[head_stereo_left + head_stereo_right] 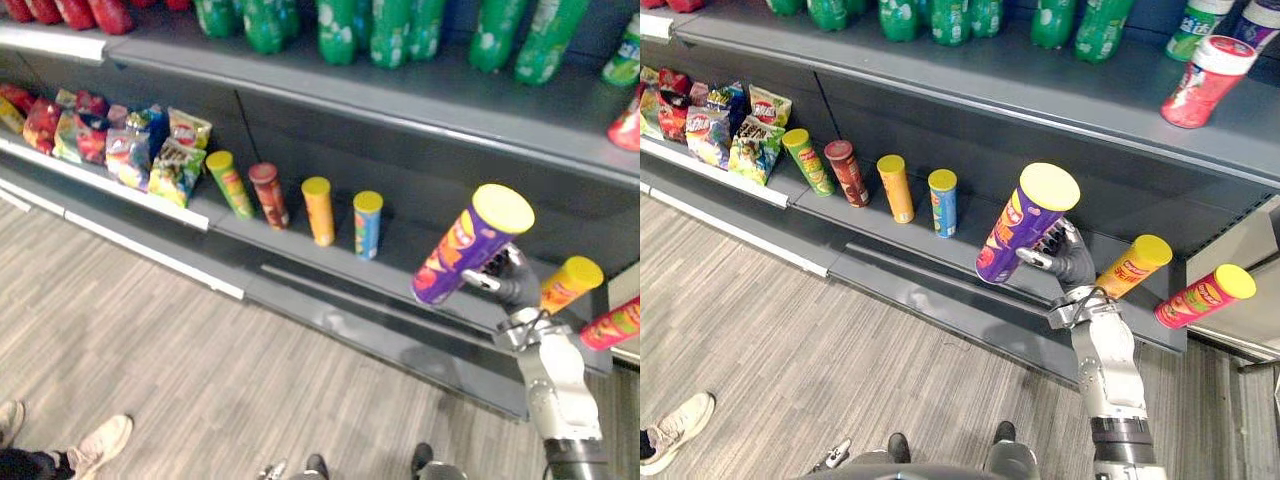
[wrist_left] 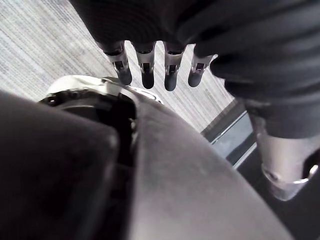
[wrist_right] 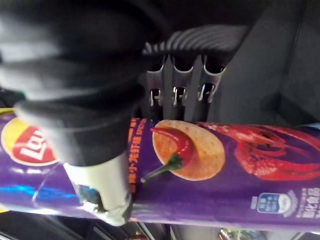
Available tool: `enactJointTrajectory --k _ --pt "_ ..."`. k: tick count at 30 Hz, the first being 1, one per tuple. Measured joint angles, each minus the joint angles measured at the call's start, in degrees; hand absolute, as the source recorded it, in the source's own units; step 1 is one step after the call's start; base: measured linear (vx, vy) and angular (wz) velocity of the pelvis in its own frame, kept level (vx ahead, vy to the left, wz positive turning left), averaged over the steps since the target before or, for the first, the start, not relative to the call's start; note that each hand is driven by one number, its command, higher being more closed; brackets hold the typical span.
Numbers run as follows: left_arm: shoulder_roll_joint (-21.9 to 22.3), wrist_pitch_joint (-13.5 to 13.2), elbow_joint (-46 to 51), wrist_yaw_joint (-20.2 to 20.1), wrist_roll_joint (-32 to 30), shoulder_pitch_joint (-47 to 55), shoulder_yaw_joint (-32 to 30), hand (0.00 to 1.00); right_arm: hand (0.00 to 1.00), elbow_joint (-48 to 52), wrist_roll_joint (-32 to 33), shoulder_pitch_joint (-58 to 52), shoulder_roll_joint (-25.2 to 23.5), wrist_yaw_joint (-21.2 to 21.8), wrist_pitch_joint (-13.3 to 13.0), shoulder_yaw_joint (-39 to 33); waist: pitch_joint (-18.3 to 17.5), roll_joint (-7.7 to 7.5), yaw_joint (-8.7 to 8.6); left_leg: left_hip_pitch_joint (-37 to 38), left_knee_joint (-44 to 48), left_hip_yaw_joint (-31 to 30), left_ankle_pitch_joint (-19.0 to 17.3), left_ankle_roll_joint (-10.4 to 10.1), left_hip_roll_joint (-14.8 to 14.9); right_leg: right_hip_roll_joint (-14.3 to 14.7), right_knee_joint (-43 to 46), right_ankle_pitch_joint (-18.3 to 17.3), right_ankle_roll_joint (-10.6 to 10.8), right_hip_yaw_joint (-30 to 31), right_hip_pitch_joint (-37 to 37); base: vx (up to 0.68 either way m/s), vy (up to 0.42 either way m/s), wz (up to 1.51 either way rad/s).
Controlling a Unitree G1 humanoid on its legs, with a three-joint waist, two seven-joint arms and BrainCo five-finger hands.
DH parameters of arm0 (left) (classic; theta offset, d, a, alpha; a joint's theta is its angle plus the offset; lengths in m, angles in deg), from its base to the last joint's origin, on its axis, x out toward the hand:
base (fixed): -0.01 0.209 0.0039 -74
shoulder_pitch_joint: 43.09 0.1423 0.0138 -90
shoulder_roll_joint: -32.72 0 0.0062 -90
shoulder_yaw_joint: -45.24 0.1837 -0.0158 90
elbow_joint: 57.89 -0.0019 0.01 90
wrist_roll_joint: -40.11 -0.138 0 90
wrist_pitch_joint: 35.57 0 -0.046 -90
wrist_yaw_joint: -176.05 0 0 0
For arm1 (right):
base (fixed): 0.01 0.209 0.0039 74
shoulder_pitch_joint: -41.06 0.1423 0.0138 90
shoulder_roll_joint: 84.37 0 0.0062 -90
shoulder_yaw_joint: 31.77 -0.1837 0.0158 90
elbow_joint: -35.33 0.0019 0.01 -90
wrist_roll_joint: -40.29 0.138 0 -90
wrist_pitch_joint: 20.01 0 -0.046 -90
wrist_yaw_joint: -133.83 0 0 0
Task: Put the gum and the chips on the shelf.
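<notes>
The purple chips can [image 1: 1025, 225] with its yellow lid is in the air in front of the lower shelf board [image 1: 972, 215], tilted so that the lid points up and outward and the base points down towards the board's front edge. The right hand [image 1: 1065, 258] grips it round the middle; the right wrist view shows the fingers [image 3: 175, 85] curled over one side of the can and the thumb pressed against the other. The can sits between a blue can [image 1: 942, 202] to its left and an orange can [image 1: 1132, 266] just to its right, which stands on the board beside a red can [image 1: 1203, 296] standing at the far end. Left of the blue can stand an orange-yellow can [image 1: 896, 187], a dark red can [image 1: 847, 172] and a green can [image 1: 808, 160], all spaced in a row, and then a cluster of snack bags [image 1: 730, 130] on a lighter-edged section. The upper shelf [image 1: 1040, 85], of the same grey metal, carries green bottles [image 1: 940, 18] and a tilted red-and-white container [image 1: 1200, 80]. The floor [image 1: 790, 340] has grey wood-grain planks, and a person's pale shoe [image 1: 675, 425] rests on it at the lower left. The left hand [image 2: 147, 70] hangs over the floor with straight fingers, holding nothing.
</notes>
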Motion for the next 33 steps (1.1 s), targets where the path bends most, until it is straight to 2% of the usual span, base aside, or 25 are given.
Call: enactJointTrajectory --k 3,4,11,17,20,21,27,33 --pt "-0.2 -1.9 0.7 2.6 -0.3 -0.3 1.1 0.0 1.0 0.0 -2.9 -0.2 -1.1 -0.6 -0.8 0.4 0.3 0.01 -0.02 0.1 -2.8 0.5 1.4 0.6 -1.3 -0.8 0.1 -0.7 0.3 1.1 -1.1 -0.1 0.035 -0.05" --pt "0.1 -2.9 0.9 4.3 -1.2 -1.0 1.2 0.0 1.0 0.0 -3.0 -0.2 -1.1 -1.4 -1.4 0.6 0.7 0.49 -0.16 0.0 -4.7 0.5 2.0 0.4 -1.7 -0.9 0.3 -0.7 0.3 1.5 -2.0 -0.09 0.017 0.0" --pt "0.0 -4.5 4.7 8.8 -1.4 -4.8 3.0 0.0 1.0 -0.2 -9.5 1.7 -1.1 -8.2 -3.8 2.1 3.5 0.64 -0.64 -1.9 -4.9 0.1 3.2 0.5 -1.9 -1.3 3.0 -0.7 0.2 2.8 -5.4 -0.04 0.0 -0.02" --pt "0.5 -4.4 7.1 9.3 -1.4 -8.1 6.6 0.0 1.0 -4.4 -13.1 8.7 -0.7 -14.6 -6.4 2.1 6.5 1.25 -0.63 -4.5 -4.9 -1.9 4.5 0.8 -2.3 -2.1 5.9 -0.9 0.0 3.2 -8.1 -0.02 0.002 0.19" --pt "0.5 -4.4 8.7 9.3 -1.3 -9.8 7.8 0.0 1.0 -7.6 -14.2 13.7 0.0 -18.8 -6.8 2.1 8.9 1.83 -0.6 -5.8 -4.9 -3.1 5.6 1.0 -3.0 -3.1 8.2 -1.5 -0.2 3.3 -10.2 -0.02 0.011 0.19" --pt "0.5 -4.4 8.9 9.3 -1.2 -10.7 8.4 0.0 1.0 -9.4 -15.3 15.7 0.6 -20.7 -6.9 2.1 9.7 2.36 -0.54 -6.5 -4.9 -3.3 6.0 1.2 -3.2 -3.4 8.8 -1.5 -0.2 3.5 -11.1 -0.04 0.015 0.14" --pt "0.4 -4.8 12.8 9.5 0.2 -12.0 11.0 0.0 1.0 -14.8 -16.5 21.7 2.3 -26.4 -7.5 2.4 12.6 4.24 -0.59 -8.8 -4.9 -3.8 7.0 1.3 -3.9 -4.2 9.5 -1.6 0.0 3.8 -13.3 -0.04 0.006 0.08" --pt "0.3 -5.1 18.2 10.0 3.7 -13.0 15.1 0.0 1.0 -23.6 -18.6 28.9 7.1 -31.9 -8.4 2.8 14.6 5.86 -0.65 -11.2 -4.9 -5.2 8.5 1.3 -4.3 -5.2 12.6 -2.8 -0.1 2.9 -16.2 -0.01 -0.021 0.14"
